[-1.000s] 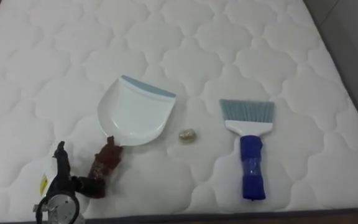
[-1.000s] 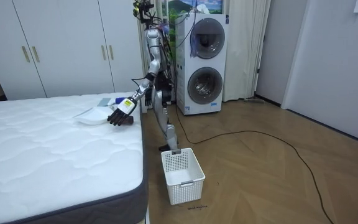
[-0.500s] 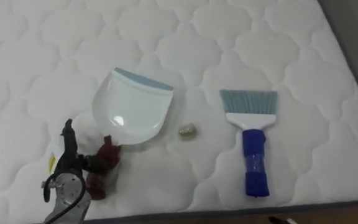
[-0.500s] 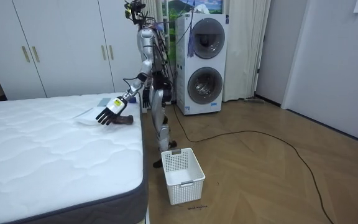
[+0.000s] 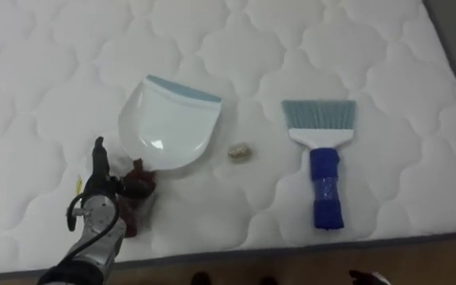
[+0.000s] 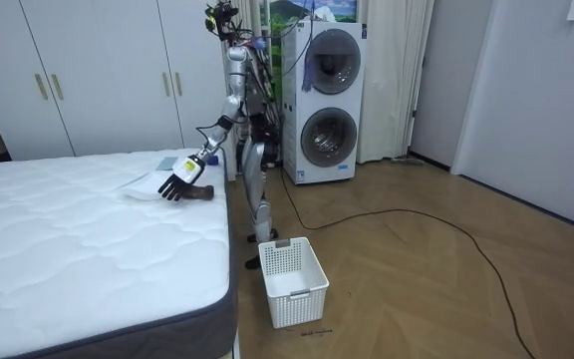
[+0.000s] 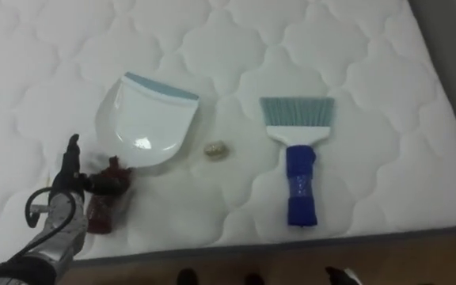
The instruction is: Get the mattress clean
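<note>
The left hand (image 5: 98, 184), fingers spread, hangs just beside the white dustpan's (image 5: 169, 127) dark red handle (image 5: 138, 188); the blue brush (image 5: 324, 174) lies right.

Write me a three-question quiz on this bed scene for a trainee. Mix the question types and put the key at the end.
1. True or false: the brush lies inside the white dustpan.
2. What lies between the dustpan and the brush? A) a small crumpled scrap B) a sock C) a cup
3. Short answer: which of the robot's hands is beside the dustpan's dark handle?

Key
1. False. The brush lies apart from the dustpan, to its right.
2. A
3. The left hand, with its fingers open.
</note>
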### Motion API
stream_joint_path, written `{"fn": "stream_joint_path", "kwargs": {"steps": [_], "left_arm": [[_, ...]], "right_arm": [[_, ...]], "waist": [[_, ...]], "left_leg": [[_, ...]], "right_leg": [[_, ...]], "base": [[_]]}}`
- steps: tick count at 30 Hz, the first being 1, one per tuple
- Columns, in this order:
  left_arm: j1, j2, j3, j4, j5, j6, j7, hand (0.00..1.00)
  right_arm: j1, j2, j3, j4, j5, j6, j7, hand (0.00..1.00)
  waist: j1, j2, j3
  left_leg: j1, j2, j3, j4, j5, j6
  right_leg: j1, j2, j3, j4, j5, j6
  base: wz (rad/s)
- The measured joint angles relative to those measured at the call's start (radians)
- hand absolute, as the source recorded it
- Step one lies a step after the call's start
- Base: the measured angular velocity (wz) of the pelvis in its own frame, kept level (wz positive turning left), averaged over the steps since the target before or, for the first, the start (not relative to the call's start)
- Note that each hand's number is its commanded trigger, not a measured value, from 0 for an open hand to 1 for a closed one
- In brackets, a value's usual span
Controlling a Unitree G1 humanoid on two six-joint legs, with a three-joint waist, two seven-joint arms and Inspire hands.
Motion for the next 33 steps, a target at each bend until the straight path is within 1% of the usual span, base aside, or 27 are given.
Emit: {"fn": "stream_joint_path", "kwargs": {"steps": [2, 7, 11, 13, 16, 18, 21, 26, 27, 28, 29, 30, 31, 32, 33], "left_arm": [[0.0, 0.0, 0.0, 0.003, -0.001, 0.004, 0.0, 0.0], [0.0, 0.0, 0.0, 0.02, 0.0, 0.004, 0.0, 0.0], [0.0, 0.0, -0.001, 0.019, 0.0, 0.004, 0.0, 0.0], [-0.001, 0.0, -0.001, 0.019, 0.0, 0.004, 0.0, 0.0], [-0.001, 0.0, -0.001, 0.02, 0.0, 0.004, 0.0, 0.0], [-0.001, 0.002, -0.001, 0.021, 0.0, 0.004, 0.0, 0.0], [-0.001, 0.002, -0.001, 0.023, 0.0, 0.004, -0.001, 0.0], [-0.003, 0.003, -0.011, 0.037, -0.001, 0.01, -0.002, 0.0], [-0.006, 0.003, -0.017, 0.039, -0.001, 0.013, -0.002, 0.05], [-0.006, 0.003, -0.018, 0.04, -0.002, 0.016, -0.002, 0.12], [-0.007, 0.003, -0.018, 0.04, -0.005, 0.018, -0.002, 0.15], [-0.009, 0.003, -0.018, 0.04, -0.018, 0.018, -0.002, 0.15], [-0.009, 0.003, -0.018, 0.041, -0.018, 0.019, -0.002, 0.2], [-0.011, 0.003, -0.018, 0.041, -0.018, 0.019, -0.002, 0.31], [-0.013, 0.003, -0.018, 0.041, -0.019, 0.019, 0.001, 0.31]], "right_arm": [[-0.002, 0.0, 0.003, 0.001, 0.019, 0.002, 0.0, 0.0], [-0.01, 0.0, 0.004, 0.001, 0.031, 0.007, 0.011, 0.0], [-0.021, 0.0, 0.041, 0.001, 0.036, 0.007, 0.011, 0.0], [-0.028, 0.0, 0.051, 0.001, 0.035, 0.007, 0.011, 0.0], [-0.027, 0.0, 0.061, 0.001, 0.036, 0.007, 0.012, 0.0], [-0.028, 0.0, 0.076, 0.0, 0.041, 0.007, 0.019, 0.0], [-0.028, 0.001, 0.078, 0.0, 0.052, 0.007, 0.027, 0.0], [-0.027, -0.001, 0.08, 0.0, 0.068, 0.007, 0.044, 0.0], [-0.027, -0.001, 0.08, 0.0, 0.067, 0.007, 0.046, 0.0], [-0.027, -0.002, 0.079, 0.0, 0.067, 0.007, 0.048, 0.0], [-0.026, -0.002, 0.079, 0.001, 0.067, 0.006, 0.049, 0.0], [-0.026, -0.002, 0.08, 0.001, 0.068, 0.004, 0.048, 0.0], [-0.026, -0.002, 0.08, 0.001, 0.068, 0.004, 0.048, 0.0], [-0.026, -0.003, 0.079, 0.001, 0.068, 0.001, 0.048, 0.0], [-0.025, -0.003, 0.079, 0.0, 0.07, -0.001, 0.045, 0.0]], "waist": [[-0.002, -0.001, 0.0009], [-0.001, -0.001, 0.0007], [-0.003, -0.004, 0.0004], [-0.003, -0.004, 0.0003], [-0.002, -0.01, 0.0009], [-0.002, -0.018, 0.0008], [-0.001, -0.026, 0.0029], [-0.005, -0.027, 0.0024], [-0.005, -0.027, 0.0024], [-0.006, -0.027, 0.0024], [-0.006, -0.027, 0.0024], [-0.006, -0.027, 0.0024], [-0.006, -0.027, 0.0024], [-0.006, -0.027, 0.0024], [-0.007, -0.026, 0.002]], "left_leg": [[-0.015, 0.0, 0.005, 0.003, 0.002, -0.002], [-0.044, 0.01, 0.003, 0.026, -0.002, -0.011], [-0.057, 0.01, 0.002, 0.036, -0.004, -0.013], [-0.057, 0.009, 0.002, 0.036, -0.004, -0.013], [-0.057, 0.009, 0.001, 0.041, -0.004, -0.013], [-0.057, 0.01, 0.0, 0.044, -0.004, -0.013], [-0.058, 0.01, -0.002, 0.047, -0.004, -0.014], [-0.073, 0.017, -0.004, 0.065, -0.013, -0.014], [-0.077, 0.016, -0.007, 0.065, -0.013, -0.015], [-0.076, 0.016, -0.004, 0.065, -0.013, -0.015], [-0.076, 0.017, -0.004, 0.065, -0.013, -0.015], [-0.077, 0.017, -0.003, 0.065, -0.013, -0.015], [-0.078, 0.017, -0.003, 0.066, -0.013, -0.015], [-0.082, 0.017, -0.003, 0.067, -0.013, -0.015], [-0.089, 0.017, -0.003, 0.071, -0.013, -0.014]], "right_leg": [[-0.019, 0.001, 0.0, 0.013, -0.001, -0.003], [-0.046, 0.008, -0.005, 0.023, -0.003, -0.011], [-0.057, 0.002, -0.02, 0.038, -0.01, -0.016], [-0.057, 0.0, -0.027, 0.039, -0.012, -0.017], [-0.059, -0.003, -0.031, 0.042, -0.015, -0.018], [-0.059, -0.003, -0.032, 0.043, -0.016, -0.018], [-0.059, -0.002, -0.033, 0.047, -0.016, -0.018], [-0.06, 0.003, -0.04, 0.053, -0.016, -0.019], [-0.062, 0.003, -0.042, 0.054, -0.015, -0.019], [-0.062, 0.003, -0.042, 0.054, -0.015, -0.019], [-0.062, 0.003, -0.041, 0.053, -0.015, -0.019], [-0.063, 0.003, -0.041, 0.053, -0.015, -0.019], [-0.064, 0.003, -0.041, 0.053, -0.015, -0.019], [-0.066, 0.003, -0.041, 0.053, -0.015, -0.019], [-0.071, 0.003, -0.042, 0.054, -0.015, -0.019]], "base": [[-0.07], [-0.02], [0.0], [0.0], [0.03], [0.0], [0.0], [0.01], [0.04], [0.0], [0.0], [0.0], [0.0], [0.0], [0.0]]}}
